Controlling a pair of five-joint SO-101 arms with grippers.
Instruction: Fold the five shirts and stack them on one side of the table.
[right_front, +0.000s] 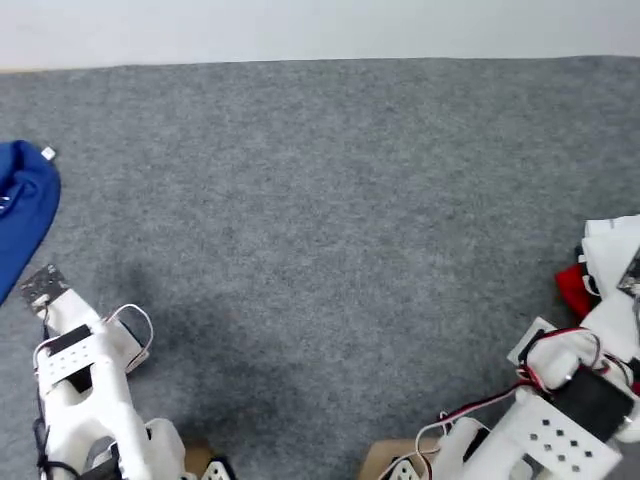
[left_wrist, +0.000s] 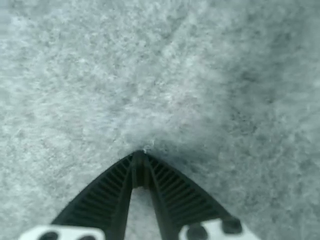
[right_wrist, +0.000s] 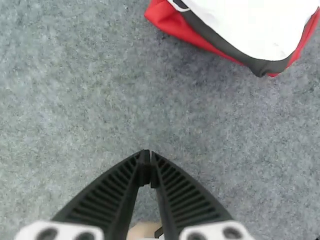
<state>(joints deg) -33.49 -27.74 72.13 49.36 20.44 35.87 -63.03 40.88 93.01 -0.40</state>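
Note:
A blue shirt (right_front: 20, 215) lies loose at the table's left edge. At the right edge sits a stack of folded shirts (right_front: 610, 255), with a white shirt (right_wrist: 240, 25) on top, a dark layer under it and a red shirt (right_wrist: 170, 22) at the bottom. My left gripper (left_wrist: 139, 155) is shut on nothing, its tips down at the bare grey felt; in the high view this left gripper (right_front: 42, 287) is just below the blue shirt. My right gripper (right_wrist: 146, 155) is also shut and empty, a short way in front of the stack without touching it.
Grey felt (right_front: 330, 200) covers the whole table, with a pale wall along the far edge. Both arm bases stand at the near edge: the left arm (right_front: 85, 400) and the right arm (right_front: 560, 410) with red and white cables.

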